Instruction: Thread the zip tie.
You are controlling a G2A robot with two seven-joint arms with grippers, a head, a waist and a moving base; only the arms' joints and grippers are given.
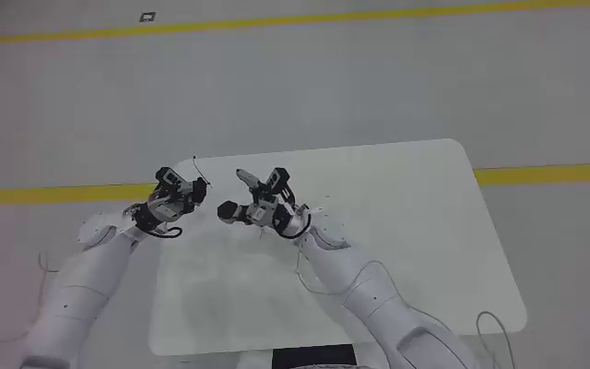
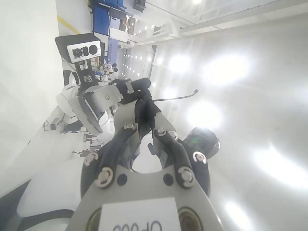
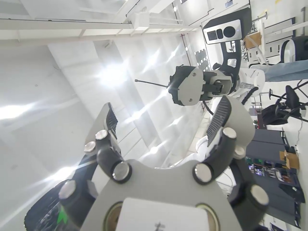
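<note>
Zip tie (image 2: 178,97) tight betw. shut L pincer (image 2: 144,102) tips, free end beyond; R pincer (image 3: 166,105) wide open, empty.

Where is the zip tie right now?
In the top view the zip tie sticks out of the left gripper, fingers shut on it, over the far left corner of the table, beside the open right gripper.

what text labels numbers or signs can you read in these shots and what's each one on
white label on the left gripper: print upside down, cut by the picture's edge, unreadable
white label on the right gripper: one cut-off mark, unreadable
small dark sign on the floor: too small to read
no text reads clearly
</note>
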